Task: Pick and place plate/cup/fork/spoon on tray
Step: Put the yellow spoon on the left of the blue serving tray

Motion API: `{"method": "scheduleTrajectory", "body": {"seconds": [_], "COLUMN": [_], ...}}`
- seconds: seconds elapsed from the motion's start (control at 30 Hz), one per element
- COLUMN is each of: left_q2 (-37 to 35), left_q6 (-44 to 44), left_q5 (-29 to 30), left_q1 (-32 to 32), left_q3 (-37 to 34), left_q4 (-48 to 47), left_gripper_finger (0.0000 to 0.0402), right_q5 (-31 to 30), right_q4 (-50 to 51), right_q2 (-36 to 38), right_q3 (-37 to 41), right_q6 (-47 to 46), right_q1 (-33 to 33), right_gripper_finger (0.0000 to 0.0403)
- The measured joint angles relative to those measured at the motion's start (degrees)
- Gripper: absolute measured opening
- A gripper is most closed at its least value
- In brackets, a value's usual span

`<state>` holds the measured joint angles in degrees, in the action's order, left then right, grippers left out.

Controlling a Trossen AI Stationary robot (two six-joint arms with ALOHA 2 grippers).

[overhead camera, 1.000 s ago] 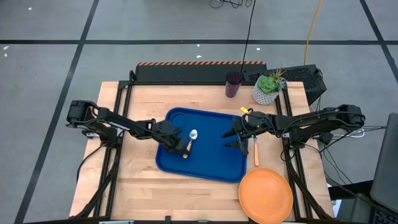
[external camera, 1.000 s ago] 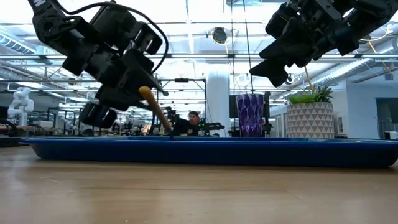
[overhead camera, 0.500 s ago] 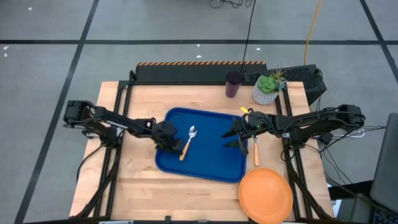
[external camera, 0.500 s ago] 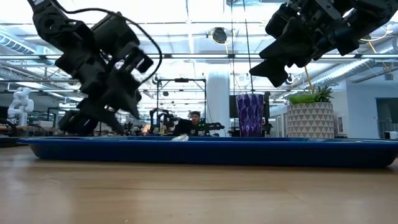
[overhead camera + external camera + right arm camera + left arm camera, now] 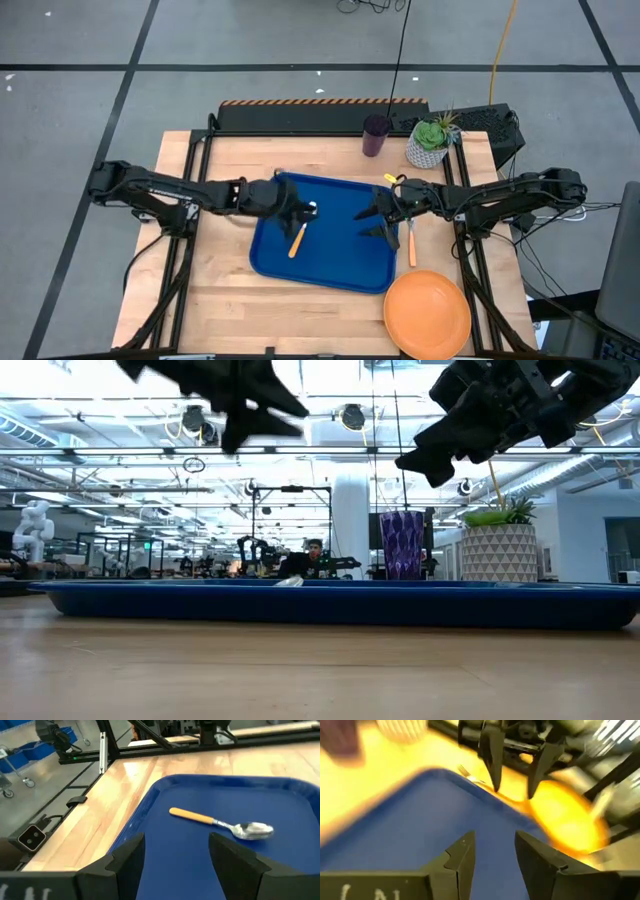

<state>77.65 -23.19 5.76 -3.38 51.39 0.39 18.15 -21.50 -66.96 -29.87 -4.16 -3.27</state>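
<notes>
We see the orange-handled silver spoon point(image 5: 299, 229) lying on the blue rectangular plastic tray point(image 5: 340, 262) at frame centre, left gripper point(image 5: 300, 210) fingers apart above it, right gripper point(image 5: 374, 218) spread over the tray's right side.

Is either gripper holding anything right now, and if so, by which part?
Nothing is held. The left gripper and right gripper are both open and empty; the spoon lies loose on the tray.
</notes>
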Motion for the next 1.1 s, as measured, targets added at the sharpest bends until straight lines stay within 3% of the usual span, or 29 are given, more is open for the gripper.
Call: {"method": "scheduleTrajectory", "body": {"seconds": [0.17,0.4,0.5,0.63,0.87,0.97,1.1], "left_q2": [2.1,3.9,4.2,4.6,4.5,4.5,4.5], "left_q6": [15.3,17.4,15.1,3.8,-14.1,-11.9,-2.8], "left_q5": [16.0,25.5,26.2,26.4,27.3,26.1,20.8], "left_q1": [-5.6,-8.0,-6.7,-3.9,2.1,4.9,8.0], "left_q3": [6.6,8.0,7.4,7.2,7.3,7.3,5.9], "left_q4": [-16.5,-32.1,-39.6,-52.8,-77.3,-77.6,-69.6], "left_gripper_finger": [0.014,0.014,0.014,0.014,0.014,0.014,0.014], "right_q5": [0.0,-3.4,-8.2,-14.4,-21.3,-21.3,-21.2], "right_q4": [0.0,-6.3,-9.5,-10.2,-1.4,5.5,9.3], "right_q2": [0.0,0.0,0.0,-0.3,-5.1,-8.5,-12.0], "right_q3": [0.0,2.3,2.4,2.4,-3.2,-9.4,-16.6], "right_q6": [2.3,-0.5,0.1,1.9,2.7,5.1,8.2], "right_q1": [1.6,2.8,2.8,2.8,1.9,0.8,-0.8], "right_gripper_finger": [0.0212,0.0212,0.0212,0.0212,0.0212,0.0212,0.0212]}}
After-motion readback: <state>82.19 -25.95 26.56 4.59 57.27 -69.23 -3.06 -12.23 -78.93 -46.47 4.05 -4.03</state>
